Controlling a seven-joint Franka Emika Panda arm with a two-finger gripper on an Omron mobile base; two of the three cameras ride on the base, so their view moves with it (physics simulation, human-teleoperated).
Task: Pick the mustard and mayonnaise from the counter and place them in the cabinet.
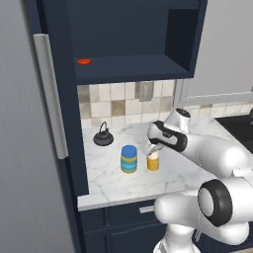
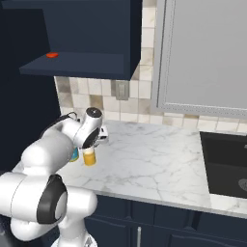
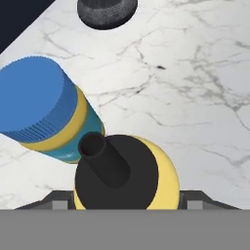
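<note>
Hand view, nearest: my gripper (image 3: 126, 202) sits directly over the mustard (image 3: 128, 178), whose dark pointed nozzle rises toward the camera between my two fingers; one fingertip (image 3: 58, 200) lies at the bottle's left flank and the other at its right. The jaws stand apart, straddling the bottle's yellow shoulder, and I cannot tell whether the pads press on it, so I cannot say it is held. Just beside the bottle, up and to the left in this view, stands the mayonnaise (image 3: 44, 110), blue lid uppermost, yellow and teal bands below; the two containers look close but whether they touch cannot be told. Both stand upright on the counter (image 3: 195, 97). Beyond them lies a small black kettle (image 3: 107, 10).

Left base view: my gripper (image 1: 154, 150) reaches down onto the mustard (image 1: 153, 162), with the mayonnaise (image 1: 129, 159) to its left and the kettle (image 1: 103, 135) farther back near the tiled wall (image 1: 118, 101). Above the counter (image 1: 113, 180) the cabinet (image 1: 133, 66) stands open, a small red object (image 1: 84, 62) lying on its shelf.

Right base view: the mustard (image 2: 89, 157) stands beneath my wrist, the cabinet (image 2: 87, 62) overhead, a dark sink (image 2: 226, 164) at far right
</note>
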